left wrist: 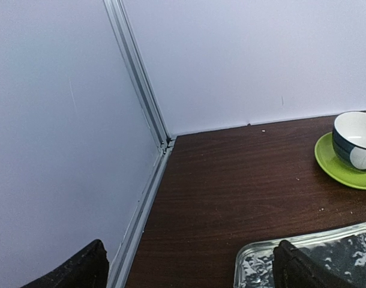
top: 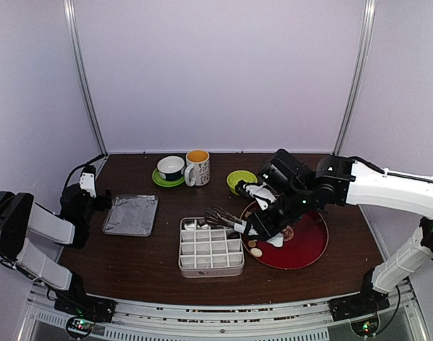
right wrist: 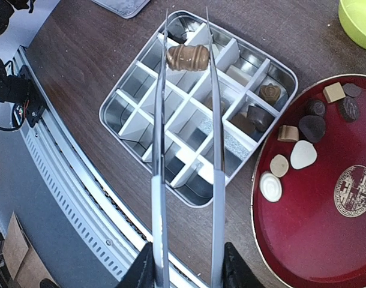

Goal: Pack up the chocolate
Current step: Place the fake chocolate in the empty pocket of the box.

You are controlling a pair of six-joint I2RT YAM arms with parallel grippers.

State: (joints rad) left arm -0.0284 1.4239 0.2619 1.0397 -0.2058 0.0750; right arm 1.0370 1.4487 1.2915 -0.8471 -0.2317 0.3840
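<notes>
Black-fingered, our right gripper (right wrist: 188, 267) is partly closed on the metal tongs (right wrist: 216, 150). Straight ahead, their tips pinch one brown chocolate (right wrist: 187, 57), long axis crosswise, above the far cells of the tin box (right wrist: 111, 105). Our left gripper (left wrist: 192, 267) stands wide open and empty, well apart.

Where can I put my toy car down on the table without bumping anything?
The widest bare tabletop lies between the foil tray and the divided box, running to the near edge. Another patch is the far left corner, behind the foil tray. Crowded: the right gripper holds tongs over the box beside the red tray.
</notes>
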